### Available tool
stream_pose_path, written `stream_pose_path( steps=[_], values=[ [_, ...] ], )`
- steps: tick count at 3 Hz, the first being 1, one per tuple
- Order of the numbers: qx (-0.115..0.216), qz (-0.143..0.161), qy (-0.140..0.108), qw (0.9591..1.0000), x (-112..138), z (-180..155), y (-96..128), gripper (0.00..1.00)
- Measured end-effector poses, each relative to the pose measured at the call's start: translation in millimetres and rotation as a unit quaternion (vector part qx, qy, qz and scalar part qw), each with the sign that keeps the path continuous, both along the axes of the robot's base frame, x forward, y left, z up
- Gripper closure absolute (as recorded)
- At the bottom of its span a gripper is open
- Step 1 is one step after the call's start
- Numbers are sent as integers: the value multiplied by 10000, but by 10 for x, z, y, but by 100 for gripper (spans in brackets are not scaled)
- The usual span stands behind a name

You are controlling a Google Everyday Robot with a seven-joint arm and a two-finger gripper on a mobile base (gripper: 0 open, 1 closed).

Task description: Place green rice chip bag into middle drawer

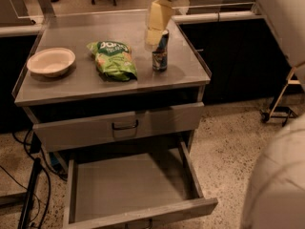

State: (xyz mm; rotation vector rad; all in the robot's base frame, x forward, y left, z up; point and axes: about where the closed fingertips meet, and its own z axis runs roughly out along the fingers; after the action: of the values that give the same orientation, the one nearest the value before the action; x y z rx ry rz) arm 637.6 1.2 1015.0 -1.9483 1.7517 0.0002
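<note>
Gripper: my gripper (157,25) hung just above the blue can (160,56); open or closed, I could not tell.
Bag: the green rice chip bag (113,60) lay flat below me, to my left, apart from the can.
Handling: I judged it light, crinkly and slippery, its chips crushable.
Hold: a gentle pinch across its puffed middle seemed best.
Drawer: the middle drawer (143,217) stood open, well below me.

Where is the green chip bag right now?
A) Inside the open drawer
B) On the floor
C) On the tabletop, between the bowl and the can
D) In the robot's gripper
C: the green rice chip bag lies on the tabletop between the white bowl and the blue can. It is not in the open middle drawer, and the gripper hangs over by the can, not on the bag.
</note>
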Motion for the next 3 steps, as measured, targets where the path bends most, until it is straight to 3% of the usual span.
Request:
stream_pose_path(
  steps=[1,2,3],
  values=[
    [37,42,130,9999,321,-165,260,0],
    [40,41,128,9999,324,-165,262,0],
    [-226,-42,64,9997,357,-281,341,0]
  ],
)
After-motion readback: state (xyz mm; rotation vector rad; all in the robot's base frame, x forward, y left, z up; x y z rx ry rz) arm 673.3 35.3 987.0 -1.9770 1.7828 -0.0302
